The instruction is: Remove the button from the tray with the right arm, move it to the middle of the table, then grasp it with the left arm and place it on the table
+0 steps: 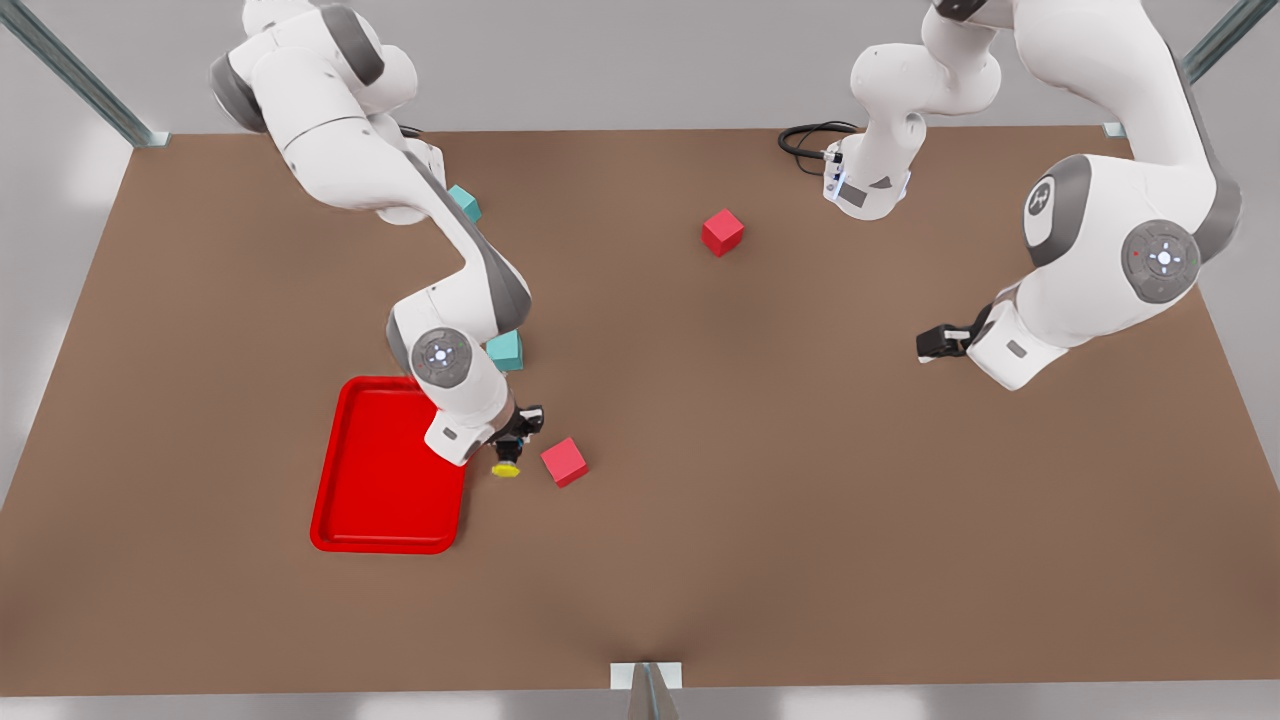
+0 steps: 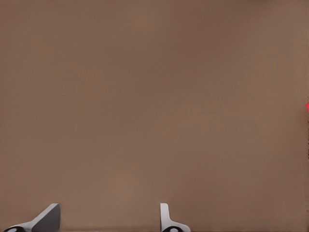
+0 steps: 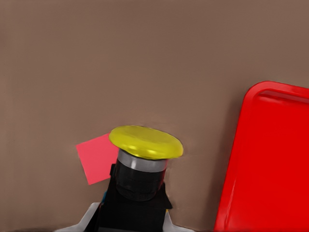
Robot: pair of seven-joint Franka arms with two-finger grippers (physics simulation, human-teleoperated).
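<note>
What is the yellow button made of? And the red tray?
The button looks like plastic: a smooth, glossy yellow cap on a grey ring and black body, held in the right gripper. The tray looks like glossy hard plastic, evenly red with a moulded rim. Since it's a render, that's a guess.

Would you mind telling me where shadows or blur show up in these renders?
Front view: soft, even light, with a faint shadow on the table near the front edge. Right wrist view: the button casts a dim shadow and its edges look slightly smeared. Left wrist view: evenly lit brown, no glare.
</note>
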